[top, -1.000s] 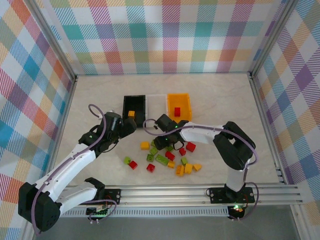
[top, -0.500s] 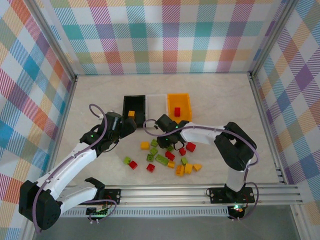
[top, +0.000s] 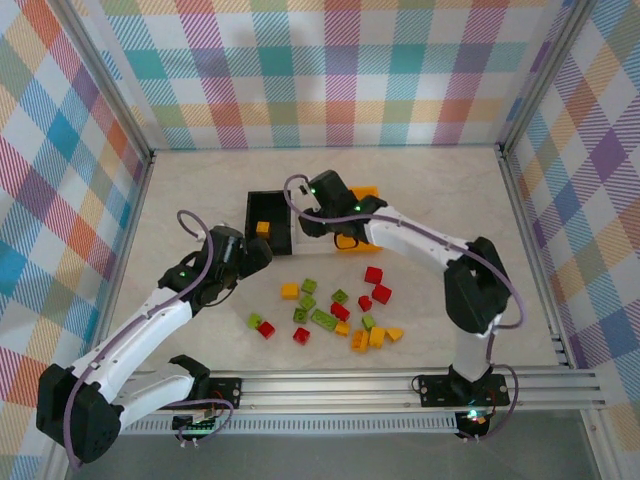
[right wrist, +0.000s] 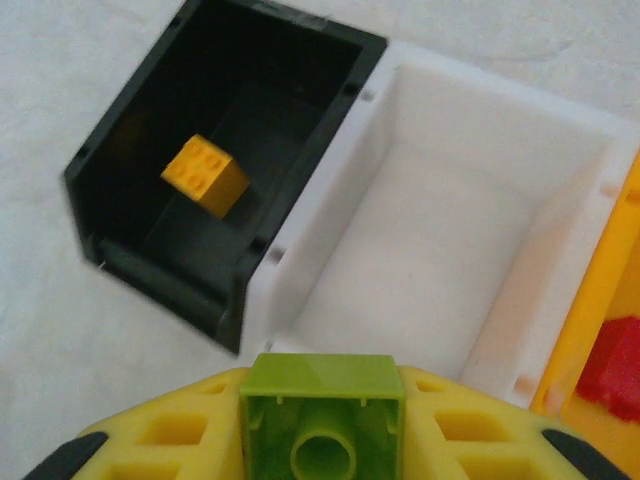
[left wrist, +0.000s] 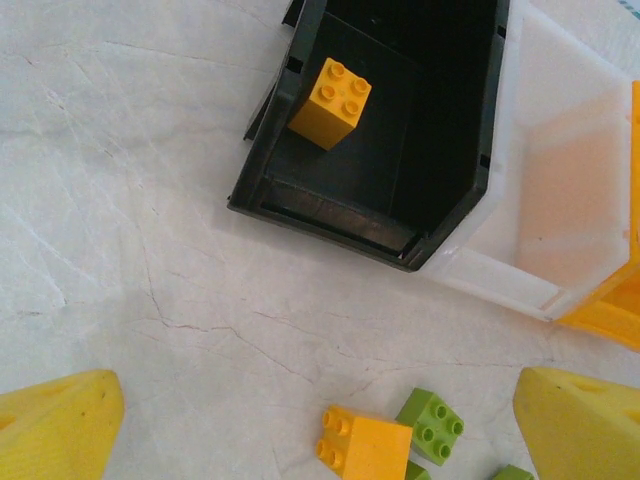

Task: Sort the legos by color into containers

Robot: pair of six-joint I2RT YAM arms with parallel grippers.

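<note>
Holding green lego abv white bin edge.

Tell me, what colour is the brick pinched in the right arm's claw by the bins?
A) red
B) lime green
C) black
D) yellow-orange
B: the right gripper is shut on a lime green brick, its hollow underside facing the wrist camera, beside the white bin.
</note>
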